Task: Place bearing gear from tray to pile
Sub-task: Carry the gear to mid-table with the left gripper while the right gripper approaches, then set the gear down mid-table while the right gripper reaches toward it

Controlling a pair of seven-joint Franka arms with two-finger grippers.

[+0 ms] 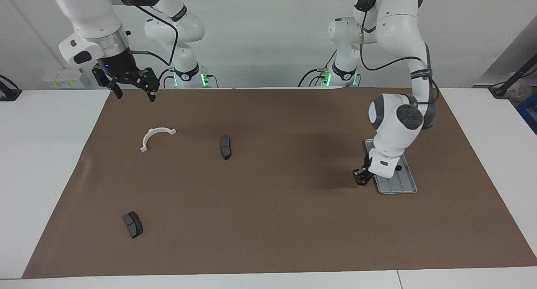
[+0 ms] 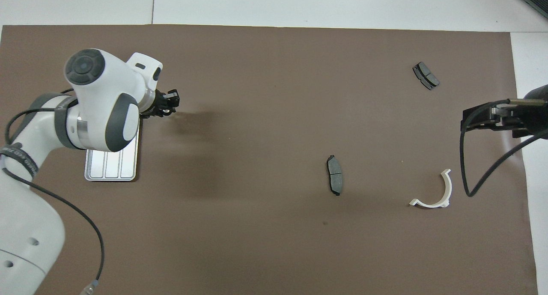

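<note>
The silver tray (image 1: 403, 185) (image 2: 111, 170) lies toward the left arm's end of the table, and a small black round piece (image 1: 398, 168) still rests on it. My left gripper (image 1: 361, 178) (image 2: 170, 105) hangs low over the brown mat just beside the tray, shut on a small dark piece, the bearing gear, which is mostly hidden between its fingers. The pile is a scatter: a white half-ring bracket (image 1: 156, 136) (image 2: 435, 193) and two dark brake pads (image 1: 225, 147) (image 2: 335, 175), (image 1: 133, 224) (image 2: 425, 75). My right gripper (image 1: 132, 92) (image 2: 466, 121) waits open, raised over the mat's edge near the bracket.
A brown mat (image 1: 268, 213) covers most of the white table. A black cable (image 2: 471, 175) loops down from the right arm close to the bracket. The left arm's wrist (image 2: 102, 102) covers much of the tray in the overhead view.
</note>
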